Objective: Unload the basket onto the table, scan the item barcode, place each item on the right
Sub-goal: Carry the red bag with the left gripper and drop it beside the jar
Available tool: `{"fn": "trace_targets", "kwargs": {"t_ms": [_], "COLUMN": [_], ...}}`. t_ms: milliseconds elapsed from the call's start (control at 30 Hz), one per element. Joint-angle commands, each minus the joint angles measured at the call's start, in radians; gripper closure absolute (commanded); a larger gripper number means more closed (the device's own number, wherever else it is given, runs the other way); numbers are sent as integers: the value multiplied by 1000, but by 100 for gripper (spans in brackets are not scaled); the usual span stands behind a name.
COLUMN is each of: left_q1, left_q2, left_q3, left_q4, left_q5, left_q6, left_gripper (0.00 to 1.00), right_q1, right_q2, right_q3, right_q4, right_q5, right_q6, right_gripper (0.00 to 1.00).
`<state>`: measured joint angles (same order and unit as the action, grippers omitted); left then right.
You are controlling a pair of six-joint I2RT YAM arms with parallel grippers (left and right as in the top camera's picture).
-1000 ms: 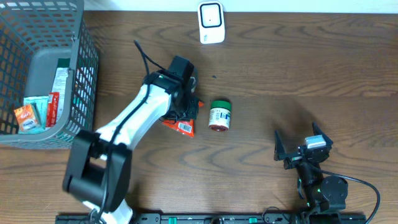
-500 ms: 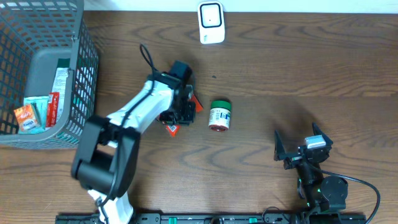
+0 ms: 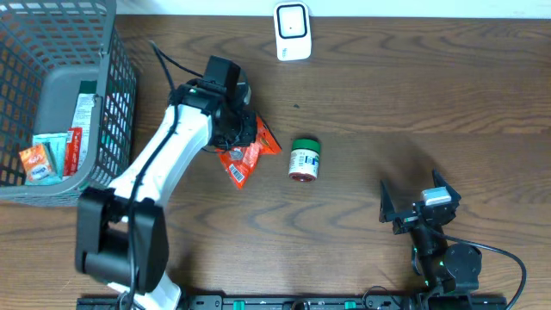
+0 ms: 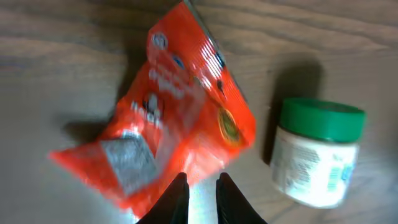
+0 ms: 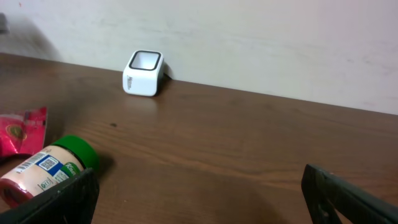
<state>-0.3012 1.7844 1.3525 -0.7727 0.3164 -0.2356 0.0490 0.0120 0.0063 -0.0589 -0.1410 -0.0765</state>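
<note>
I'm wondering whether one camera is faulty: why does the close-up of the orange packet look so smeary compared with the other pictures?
Left wrist view: the orange packet is smeared, its print unreadable, and the green-lidded jar is soft too, probably motion blur, not a fault. Overhead view: sharp and evenly lit. Right wrist view: the white scanner is crisp.

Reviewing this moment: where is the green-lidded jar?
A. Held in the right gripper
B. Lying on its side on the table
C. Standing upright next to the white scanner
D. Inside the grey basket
B: the jar lies on its side on the wooden table, green lid toward the far edge, just clear of the red packet.
</note>
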Motion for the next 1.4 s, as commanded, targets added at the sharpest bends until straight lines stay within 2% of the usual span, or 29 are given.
{"fn": "trace_targets", "kwargs": {"t_ms": [0, 267, 300, 367, 400, 500, 600, 733, 800, 867, 900, 967, 1067, 1267, 1367], "left_q1": [-3, -6, -6, 2, 6, 19, 30, 30, 30, 29, 29, 29, 28, 21, 21], "left_q2": [93, 291, 294, 276, 256, 167, 57, 5, 12, 24, 29, 45, 65, 68, 2], "left_q3": [-13, -13, -13, 2, 15, 34, 34, 29, 3, -55, -77, -140, -202, -232, -179], "left_q4": [43, 135, 138, 134, 126, 120, 94, -6, -23, -18, -10, 23, 59, 27, -11], "left_q5": [9, 9, 9, 9, 9, 8, -12, -96, -96, -102, -113, -177, -176, -171, -171], "left_q6": [-4, -1, -1, 16, 19, 19, 17, 13, 13, 13, 13, -16, -32, -31, -31], "left_gripper": [83, 83, 79, 59, 53, 39, 34, 35, 43, 59, 63, 66, 69, 68, 53], "right_q1": [-11, -11, -11, -11, -11, -11, -11, -11, -11, -11, -11, -11, -11, -11, -11], "right_q2": [-4, -4, -4, -4, -4, -4, -4, -4, -4, -4, -4, -4, -4, -4, -4], "right_q3": [-1, -1, -1, -1, -1, -1, -1, -1, -1, -1, -1, -1, -1, -1, -1], "right_q4": [-4, -4, -4, -4, -4, -4, -4, -4, -4, -4, -4, -4, -4, -4, -4], "right_q5": [1, 1, 1, 1, 1, 1, 1, 1, 1, 1, 1, 1, 1, 1, 1], "right_q6": [9, 9, 9, 9, 9, 9, 9, 9, 9, 9, 9, 9, 9, 9, 9], "right_gripper": [1, 1, 1, 1, 1, 1, 1, 1, 1, 1, 1, 1, 1, 1, 1]}}
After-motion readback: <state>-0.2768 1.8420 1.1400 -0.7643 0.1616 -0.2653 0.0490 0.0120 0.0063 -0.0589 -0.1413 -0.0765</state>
